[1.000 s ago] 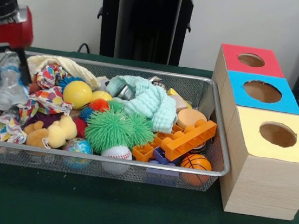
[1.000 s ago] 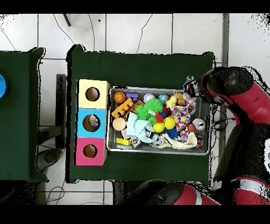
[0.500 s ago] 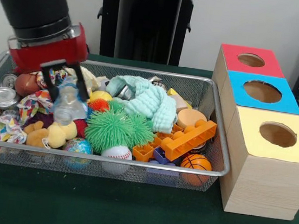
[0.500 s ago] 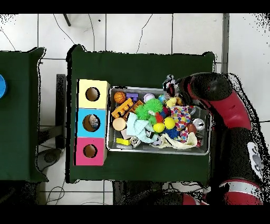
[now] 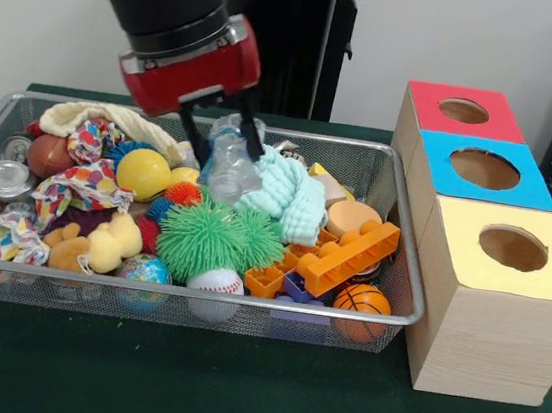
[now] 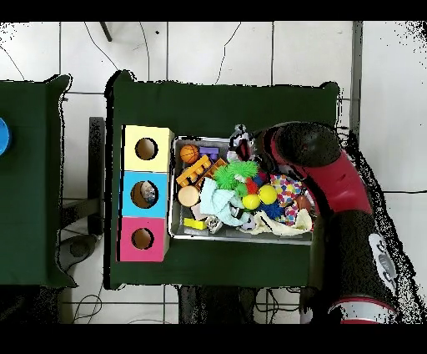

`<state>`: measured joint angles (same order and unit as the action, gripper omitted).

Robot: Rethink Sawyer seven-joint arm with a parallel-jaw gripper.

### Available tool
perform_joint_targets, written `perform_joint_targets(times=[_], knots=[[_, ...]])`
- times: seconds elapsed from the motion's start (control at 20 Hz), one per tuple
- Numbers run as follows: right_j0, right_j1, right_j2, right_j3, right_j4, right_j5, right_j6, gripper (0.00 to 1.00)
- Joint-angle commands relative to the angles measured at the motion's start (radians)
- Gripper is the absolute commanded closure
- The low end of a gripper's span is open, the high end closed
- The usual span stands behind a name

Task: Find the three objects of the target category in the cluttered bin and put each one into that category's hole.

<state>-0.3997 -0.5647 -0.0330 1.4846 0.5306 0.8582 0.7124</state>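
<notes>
The gripper (image 5: pixel 226 138) is closed on a crumpled clear plastic bottle (image 5: pixel 227 165), which hangs with its long axis roughly vertical above the middle of the wire bin (image 5: pixel 406 253), over the mint green cloth (image 5: pixel 283 189) and the green spiky ball (image 5: pixel 213 239). The three-hole box lies to the picture's right in the front view; judging by the load, the carry must continue that way toward the blue-topped hole (image 5: pixel 484 169). Compared with half a second ago, the gripper and bottle have shifted from the bin's left part toward its centre, nearer the box.
</notes>
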Motion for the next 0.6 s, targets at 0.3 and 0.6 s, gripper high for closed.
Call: perform_joint_targets(times=[0.3,0.6], knots=[[0.052,-0.062,0.094,0.158,0.153,0.065,0.405,1.00],[0.088,-0.060,0.123,0.171,0.283,0.069,0.509,1.00]])
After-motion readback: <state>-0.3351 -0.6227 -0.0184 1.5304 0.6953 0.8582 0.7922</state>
